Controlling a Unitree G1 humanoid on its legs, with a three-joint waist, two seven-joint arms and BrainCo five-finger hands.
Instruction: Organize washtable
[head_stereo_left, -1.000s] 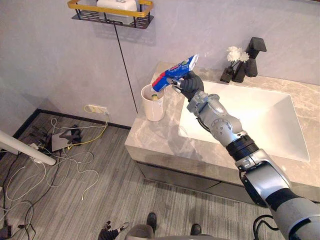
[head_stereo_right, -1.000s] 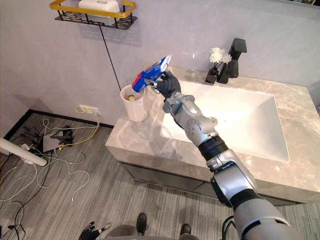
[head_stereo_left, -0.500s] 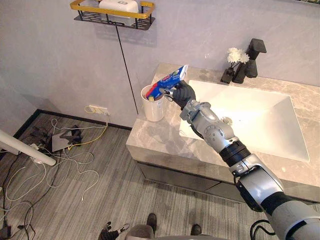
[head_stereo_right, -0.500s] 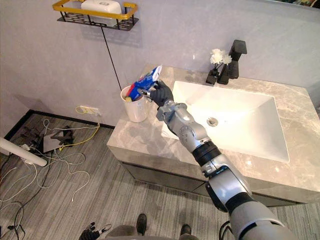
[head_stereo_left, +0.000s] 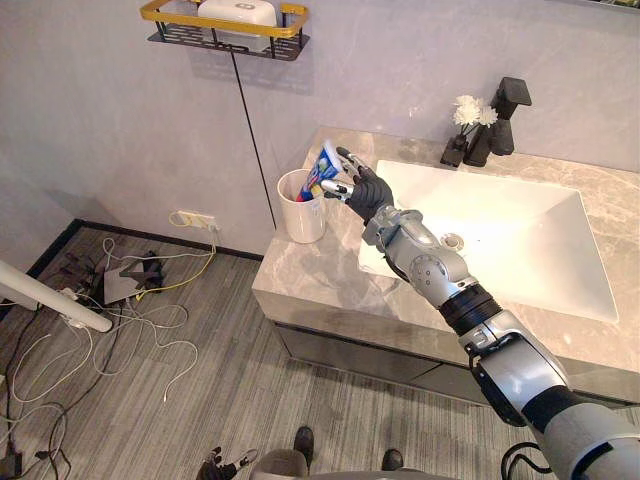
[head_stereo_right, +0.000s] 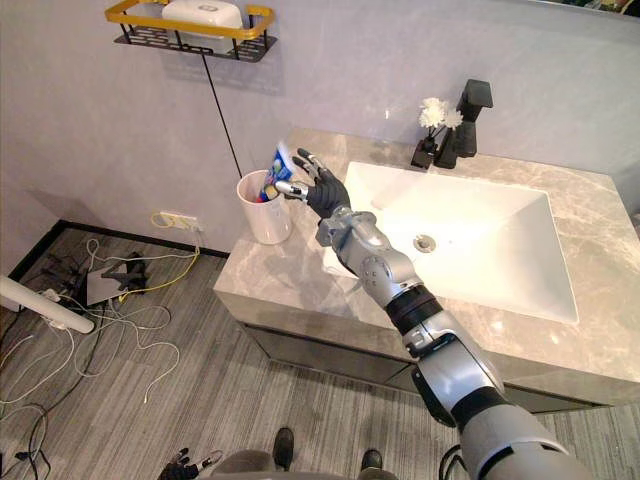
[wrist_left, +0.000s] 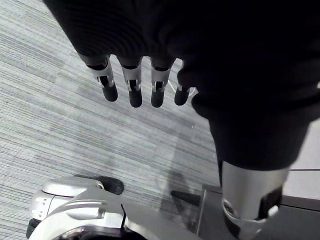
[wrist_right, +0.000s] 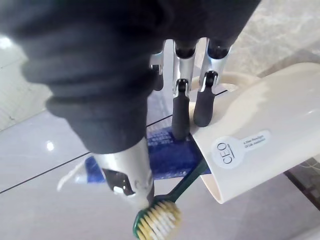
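Right hand (head_stereo_left: 366, 192), fingers (wrist_right: 181, 112) spread, hovered beside the toothpaste tube (head_stereo_left: 326, 166) standing in the cup (head_stereo_left: 303, 216); stowing seemed done, careful withdrawal next.

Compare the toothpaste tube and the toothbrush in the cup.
The toothpaste tube is flat, wide, blue and white; the toothbrush is thin and green with pale bristles. The toothpaste tube rises well above the rim; the toothbrush pokes just its head out. Both stand in the white cup.
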